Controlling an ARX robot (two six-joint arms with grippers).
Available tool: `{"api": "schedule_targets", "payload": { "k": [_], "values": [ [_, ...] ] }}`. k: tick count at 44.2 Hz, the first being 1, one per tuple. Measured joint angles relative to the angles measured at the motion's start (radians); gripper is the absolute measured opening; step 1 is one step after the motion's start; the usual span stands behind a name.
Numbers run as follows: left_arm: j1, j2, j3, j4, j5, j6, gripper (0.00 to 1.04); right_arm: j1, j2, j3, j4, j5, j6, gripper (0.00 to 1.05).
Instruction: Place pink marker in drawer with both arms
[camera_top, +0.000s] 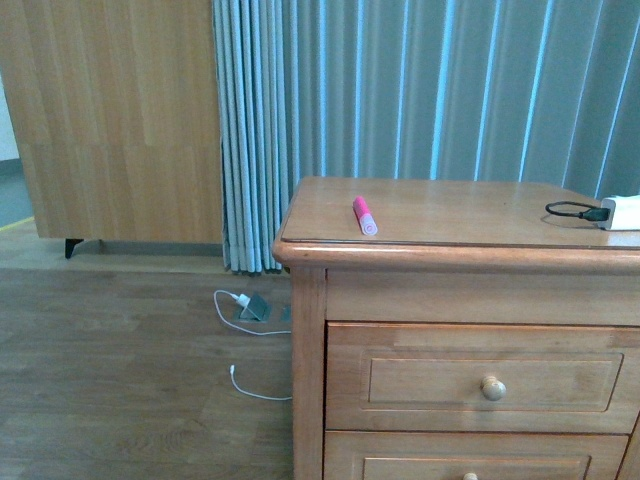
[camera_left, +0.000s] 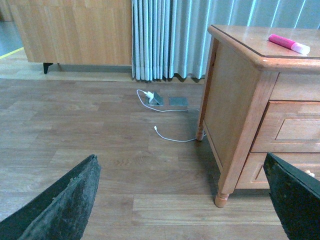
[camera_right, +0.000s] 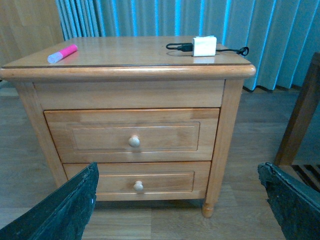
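Note:
The pink marker (camera_top: 364, 215) lies on top of the wooden nightstand (camera_top: 450, 250), near its front left corner, pale cap end toward me. It also shows in the left wrist view (camera_left: 289, 44) and the right wrist view (camera_right: 62, 53). The upper drawer (camera_top: 483, 378) is closed, with one round pale knob (camera_top: 493, 388); it shows in the right wrist view too (camera_right: 132, 135). My left gripper (camera_left: 182, 200) is open and empty, low over the floor left of the nightstand. My right gripper (camera_right: 177, 200) is open and empty, in front of the drawers. Neither arm shows in the front view.
A white charger block (camera_right: 204, 45) with a black cable (camera_top: 575, 210) lies on the nightstand's front right. A lower drawer (camera_right: 137, 181) sits beneath. A white cable (camera_left: 172, 137) and floor socket (camera_left: 155, 98) lie on the wooden floor. Curtains (camera_top: 400, 90) hang behind. A wooden chair leg (camera_right: 300, 115) stands right.

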Motion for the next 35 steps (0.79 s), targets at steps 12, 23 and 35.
{"api": "schedule_targets", "payload": {
  "k": [12, 23, 35],
  "values": [
    [0.000, 0.000, 0.000, 0.000, 0.000, 0.000, 0.99, -0.011, 0.292, 0.093, -0.031, -0.180, 0.082, 0.96],
    [0.000, 0.000, 0.000, 0.000, 0.000, 0.000, 0.99, 0.119, 0.848, 0.225, 0.337, -0.097, 0.097, 0.96],
    [0.000, 0.000, 0.000, 0.000, 0.000, 0.000, 0.99, 0.221, 1.385, 0.446, 0.589, 0.011, 0.085, 0.96]
  ]
}}
